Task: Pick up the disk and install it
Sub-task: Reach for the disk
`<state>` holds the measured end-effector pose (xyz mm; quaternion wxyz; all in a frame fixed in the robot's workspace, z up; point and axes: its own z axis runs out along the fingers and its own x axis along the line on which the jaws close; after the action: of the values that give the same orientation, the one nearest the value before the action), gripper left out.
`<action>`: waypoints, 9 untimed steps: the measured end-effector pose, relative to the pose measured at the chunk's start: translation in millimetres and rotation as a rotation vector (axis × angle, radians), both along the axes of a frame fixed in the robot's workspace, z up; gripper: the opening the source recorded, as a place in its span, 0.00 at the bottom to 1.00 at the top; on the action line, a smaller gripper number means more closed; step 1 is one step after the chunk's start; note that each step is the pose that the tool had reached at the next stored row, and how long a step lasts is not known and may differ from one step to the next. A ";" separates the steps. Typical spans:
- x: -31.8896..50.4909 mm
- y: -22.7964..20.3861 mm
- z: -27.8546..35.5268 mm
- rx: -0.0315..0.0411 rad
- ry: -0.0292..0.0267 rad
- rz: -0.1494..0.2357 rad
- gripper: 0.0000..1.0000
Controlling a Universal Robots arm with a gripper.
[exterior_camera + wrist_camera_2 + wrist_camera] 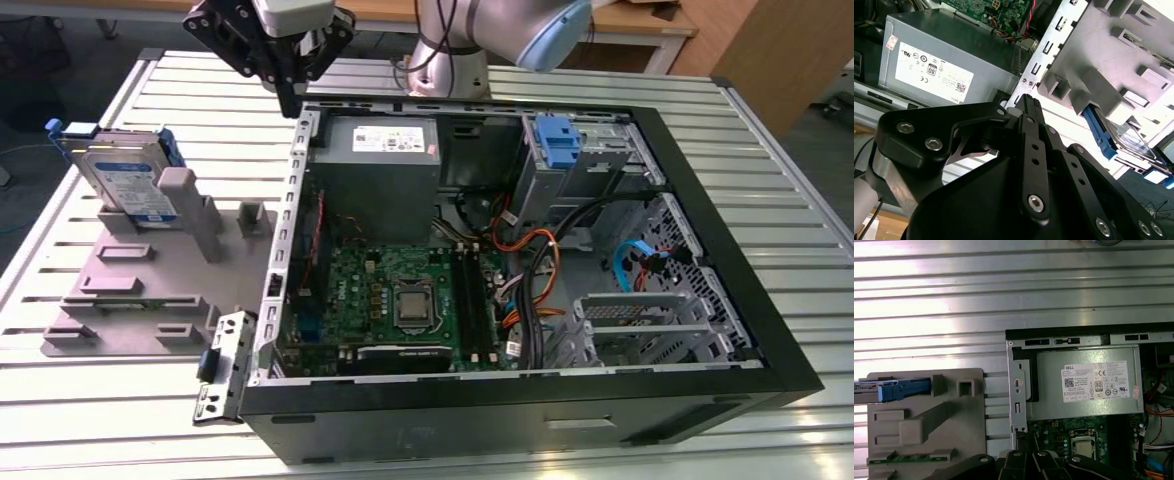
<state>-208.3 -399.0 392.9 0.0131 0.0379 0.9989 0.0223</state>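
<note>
Slatted metal table [134,420] | silver, blue-framed disk [127,180] on edge in grey holder [147,290]

The table [107,420] is ribbed bare metal, bright and glossy under the light. The disk [134,185] has a silvery metal face with a white-and-blue paper label and a blue plastic edge. Its holder [127,290] is matt grey plastic. The claw [287,100] looks matt black, with shiny metal screw heads.
</note>
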 end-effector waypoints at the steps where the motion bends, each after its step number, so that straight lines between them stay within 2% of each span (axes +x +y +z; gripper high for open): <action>1: -1.3 0.0 0.0 0.0000 0.0001 0.000 0.11; 4: -6.2 0.0 -0.6 0.0000 0.0000 0.000 0.11; 9: -20.2 0.0 -1.5 0.0000 0.0000 0.000 0.11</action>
<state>-228.5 -398.9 391.4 0.0131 0.0381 0.9989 0.0223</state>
